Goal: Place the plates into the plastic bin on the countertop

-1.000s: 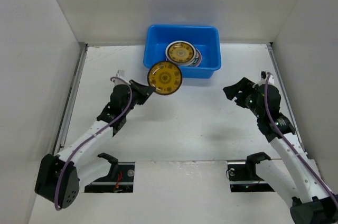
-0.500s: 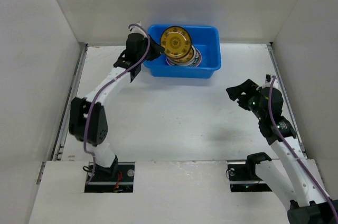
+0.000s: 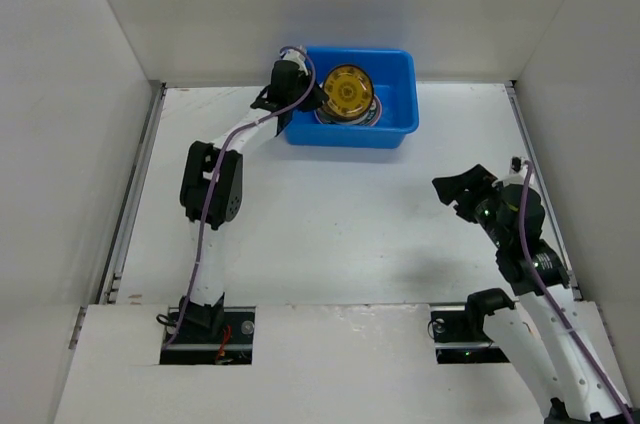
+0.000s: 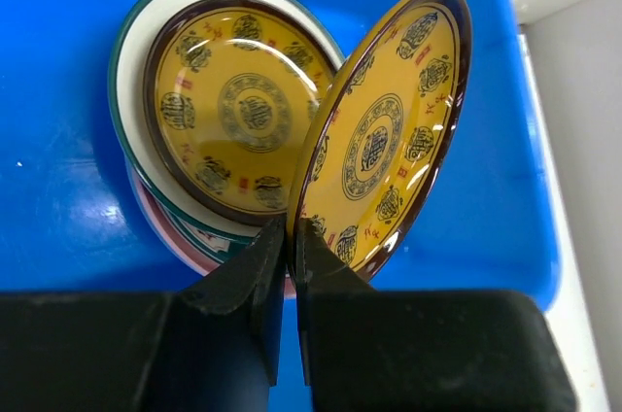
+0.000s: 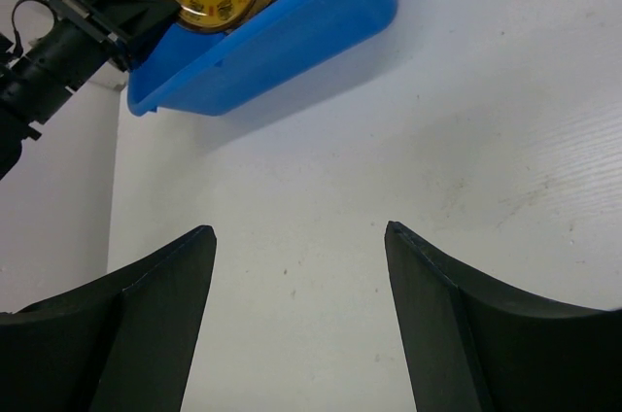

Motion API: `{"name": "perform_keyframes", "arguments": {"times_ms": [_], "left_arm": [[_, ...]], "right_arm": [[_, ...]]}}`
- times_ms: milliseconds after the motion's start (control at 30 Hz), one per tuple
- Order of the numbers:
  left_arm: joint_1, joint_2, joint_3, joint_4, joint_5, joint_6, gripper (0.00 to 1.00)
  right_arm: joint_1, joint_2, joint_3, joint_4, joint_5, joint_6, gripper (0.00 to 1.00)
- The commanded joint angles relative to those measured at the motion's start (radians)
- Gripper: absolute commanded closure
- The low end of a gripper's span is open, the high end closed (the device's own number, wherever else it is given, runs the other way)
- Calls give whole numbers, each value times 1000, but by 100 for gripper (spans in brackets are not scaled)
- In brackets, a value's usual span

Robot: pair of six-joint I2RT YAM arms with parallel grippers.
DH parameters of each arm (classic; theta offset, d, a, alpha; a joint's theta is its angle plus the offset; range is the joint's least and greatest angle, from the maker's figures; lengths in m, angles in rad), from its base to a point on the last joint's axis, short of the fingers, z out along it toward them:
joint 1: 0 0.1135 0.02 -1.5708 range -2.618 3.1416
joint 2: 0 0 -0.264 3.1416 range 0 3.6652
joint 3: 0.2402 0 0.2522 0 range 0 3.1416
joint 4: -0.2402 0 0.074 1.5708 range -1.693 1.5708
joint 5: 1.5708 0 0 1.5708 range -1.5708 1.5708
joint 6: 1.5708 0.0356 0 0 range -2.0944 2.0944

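Note:
The blue plastic bin (image 3: 396, 125) stands at the back of the white countertop (image 3: 330, 214). Inside it lies a stack of plates: an amber-brown patterned plate (image 4: 233, 111) on top of a white green-rimmed plate (image 4: 129, 72), with a pink rim (image 4: 167, 233) showing below. My left gripper (image 4: 292, 229) is shut on the lower rim of a second amber patterned plate (image 4: 384, 140), which stands tilted on edge over the stack. From above, this held plate (image 3: 347, 92) hangs inside the bin next to my left gripper (image 3: 312, 96). My right gripper (image 3: 456, 190) is open over bare countertop with nothing between its fingers.
White walls enclose the countertop on three sides. In the right wrist view, the bin (image 5: 321, 23) and the left arm (image 5: 58, 52) lie at the top left, well away from my right gripper (image 5: 299, 229). The bin's right end (image 4: 496, 188) holds no plates.
My left arm has stretched forward and carried the amber plate from in front of the bin to above the stack inside it. The right arm has drawn back slightly towards its base.

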Motion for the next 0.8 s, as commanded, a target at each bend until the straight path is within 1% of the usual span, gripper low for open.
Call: {"name": "perform_keyframes", "arguments": {"times_ms": [0, 200, 333, 433, 500, 533, 600, 667, 700, 767], "left_arm": [[4, -1, 76, 81, 21, 55, 96], [7, 60, 102, 85, 11, 81, 95], [7, 114, 151, 70, 10, 105, 92], [8, 135, 168, 68, -11, 136, 86], [11, 142, 173, 68, -35, 152, 80], [13, 142, 176, 67, -42, 159, 74], [14, 134, 182, 67, -50, 175, 71], [19, 117, 190, 67, -82, 191, 64], [22, 108, 194, 67, -94, 199, 56], [30, 87, 205, 65, -108, 208, 36]], "right_arm": [[11, -19, -8, -26, 21, 7, 24], [11, -28, -14, -34, 21, 10, 24], [11, -32, -18, -35, 21, 1, 24], [13, -42, -14, -48, 18, -4, 24], [14, -59, -16, -57, 21, -5, 24], [16, -67, -19, -63, 21, -5, 24], [16, -87, -24, -77, 21, -7, 24], [16, -104, -25, -89, 21, -10, 24], [16, -111, -25, -94, 21, -12, 23], [16, -127, -25, -103, 21, -15, 23]]}}
